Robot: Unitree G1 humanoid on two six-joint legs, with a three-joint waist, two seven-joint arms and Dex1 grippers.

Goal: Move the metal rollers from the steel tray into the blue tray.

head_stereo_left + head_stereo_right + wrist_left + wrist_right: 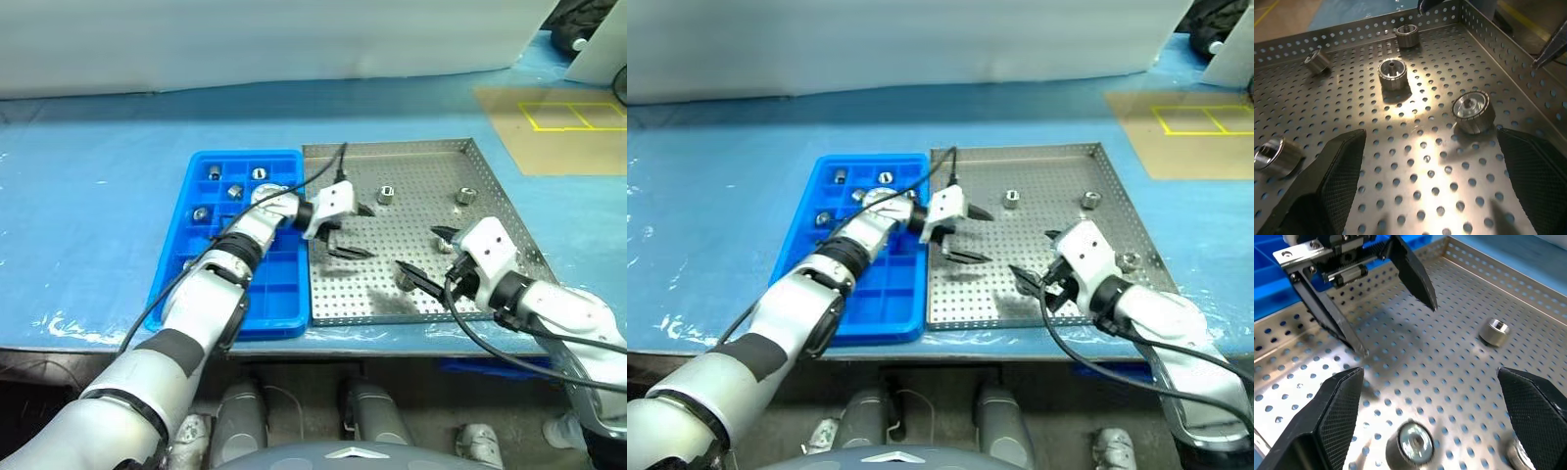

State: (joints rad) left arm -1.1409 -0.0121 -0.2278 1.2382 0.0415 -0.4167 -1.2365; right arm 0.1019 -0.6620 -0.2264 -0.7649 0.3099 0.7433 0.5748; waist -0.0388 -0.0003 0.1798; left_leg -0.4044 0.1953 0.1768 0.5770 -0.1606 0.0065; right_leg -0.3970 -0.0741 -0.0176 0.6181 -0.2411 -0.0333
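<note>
The steel tray lies right of the blue tray. Several metal rollers rest on the perforated floor, among them one at the back, one at the back right and one near the front. More metal rollers sit in the blue tray's far compartments. My left gripper hangs open and empty over the steel tray's left part, pointing right. My right gripper is open and empty over the tray's front right. In the left wrist view a roller lies just ahead of the fingers.
Both trays sit on a blue-covered table whose front edge runs just below them. A brown board with yellow lines lies at the far right. A black cable rises from the left wrist over the steel tray.
</note>
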